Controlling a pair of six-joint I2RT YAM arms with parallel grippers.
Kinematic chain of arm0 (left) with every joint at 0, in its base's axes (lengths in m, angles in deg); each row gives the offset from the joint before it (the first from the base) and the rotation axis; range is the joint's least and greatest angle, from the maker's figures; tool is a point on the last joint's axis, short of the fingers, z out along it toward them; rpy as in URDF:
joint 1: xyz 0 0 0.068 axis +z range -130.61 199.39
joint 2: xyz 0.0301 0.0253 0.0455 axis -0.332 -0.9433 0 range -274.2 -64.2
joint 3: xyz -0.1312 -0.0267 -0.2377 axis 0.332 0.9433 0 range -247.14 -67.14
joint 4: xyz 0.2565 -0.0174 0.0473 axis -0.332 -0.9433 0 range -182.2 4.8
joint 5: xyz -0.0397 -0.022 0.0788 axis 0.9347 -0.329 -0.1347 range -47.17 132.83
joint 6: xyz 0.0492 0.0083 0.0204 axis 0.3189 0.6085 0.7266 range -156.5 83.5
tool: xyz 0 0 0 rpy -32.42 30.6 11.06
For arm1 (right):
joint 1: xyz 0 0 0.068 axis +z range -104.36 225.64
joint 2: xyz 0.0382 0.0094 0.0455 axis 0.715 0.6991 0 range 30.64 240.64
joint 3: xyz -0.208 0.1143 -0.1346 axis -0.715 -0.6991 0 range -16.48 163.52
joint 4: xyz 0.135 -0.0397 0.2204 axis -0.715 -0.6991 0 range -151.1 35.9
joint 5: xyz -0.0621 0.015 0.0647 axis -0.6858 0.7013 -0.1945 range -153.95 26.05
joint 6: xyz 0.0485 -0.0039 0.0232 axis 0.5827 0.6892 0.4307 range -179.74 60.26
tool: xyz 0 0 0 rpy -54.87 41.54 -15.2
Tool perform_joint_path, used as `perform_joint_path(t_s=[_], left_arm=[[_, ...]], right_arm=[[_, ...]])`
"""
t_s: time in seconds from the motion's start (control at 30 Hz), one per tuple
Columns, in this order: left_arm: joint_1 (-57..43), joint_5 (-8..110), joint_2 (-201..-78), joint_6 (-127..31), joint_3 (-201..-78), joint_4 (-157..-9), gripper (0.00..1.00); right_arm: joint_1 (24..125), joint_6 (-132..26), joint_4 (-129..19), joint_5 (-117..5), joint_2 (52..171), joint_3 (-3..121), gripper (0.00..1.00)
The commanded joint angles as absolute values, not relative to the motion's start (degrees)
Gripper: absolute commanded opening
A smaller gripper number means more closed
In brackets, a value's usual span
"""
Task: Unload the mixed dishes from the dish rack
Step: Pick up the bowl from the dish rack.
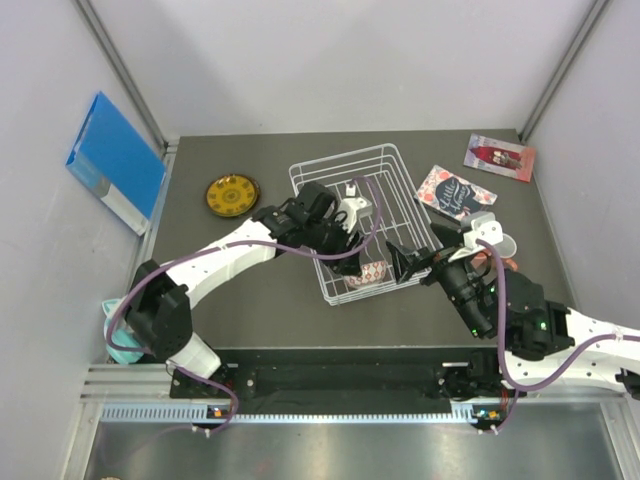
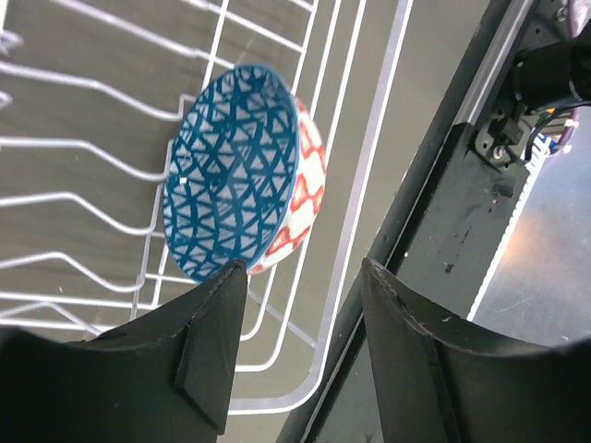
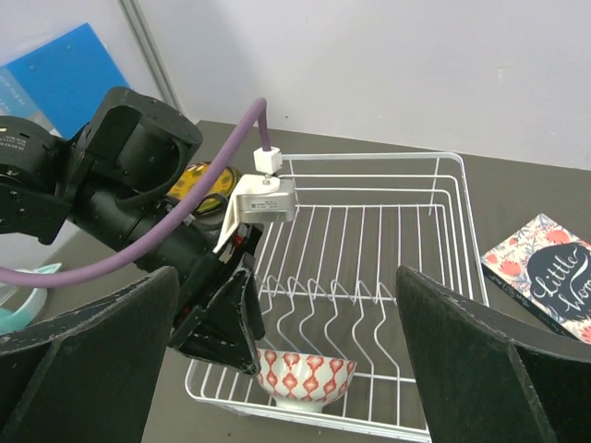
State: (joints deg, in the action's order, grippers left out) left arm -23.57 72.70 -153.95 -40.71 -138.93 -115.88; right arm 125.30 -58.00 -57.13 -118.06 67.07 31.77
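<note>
The white wire dish rack (image 1: pixel 350 180) stands mid-table. A small patterned bowl (image 1: pixel 372 272), red-and-white outside and blue-patterned inside, sits at its near end. My left gripper (image 1: pixel 358 252) hangs over that end, open. In the left wrist view one fingertip (image 2: pixel 226 277) is at the bowl's (image 2: pixel 245 171) rim and the other stands apart over the rack's edge (image 2: pixel 369 175). My right gripper (image 1: pixel 420 250) is wide open just right of the rack, nothing between its fingers. Its wrist view shows the bowl (image 3: pixel 305 377), the rack (image 3: pixel 443 277) and the left gripper (image 3: pixel 226 323).
An amber plate (image 1: pixel 232 195) lies on the table left of the rack. A white mug (image 1: pixel 497 243) stands by my right arm. Two printed booklets (image 1: pixel 455 192) (image 1: pixel 499 156) lie at the back right. A blue folder (image 1: pixel 115 160) leans on the left wall.
</note>
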Motion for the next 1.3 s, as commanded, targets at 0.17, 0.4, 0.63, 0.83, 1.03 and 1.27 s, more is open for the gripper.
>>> perform_joint_path(t_s=[0.17,0.4,0.63,0.83,1.03,1.27], left_arm=[[-23.6,76.9,-159.9,-38.4,-143.3,-112.0,0.57],[-23.5,79.8,-163.2,-38.2,-142.6,-112.4,0.53],[-23.6,81.2,-162.9,-37.7,-140.4,-112.6,0.24],[-23.7,81.5,-161.8,-37.4,-139.7,-113.3,0.00],[-23.6,83.2,-160.2,-36.9,-139.9,-113.4,0.00],[-23.4,85.1,-159.9,-34.4,-143.9,-114.4,0.00]], right_arm=[[124.5,-57.0,-55.6,-117.4,66.9,31.0,1.00],[124.3,-57.2,-55.9,-117.8,66.7,30.4,1.00],[123.9,-57.2,-55.7,-117.7,67.2,30.0,1.00],[123.8,-57.3,-55.5,-117.3,67.6,30.0,1.00],[123.8,-57.1,-55.4,-117.0,67.2,30.0,1.00],[123.8,-56.8,-55.4,-117.0,66.9,29.9,1.00]])
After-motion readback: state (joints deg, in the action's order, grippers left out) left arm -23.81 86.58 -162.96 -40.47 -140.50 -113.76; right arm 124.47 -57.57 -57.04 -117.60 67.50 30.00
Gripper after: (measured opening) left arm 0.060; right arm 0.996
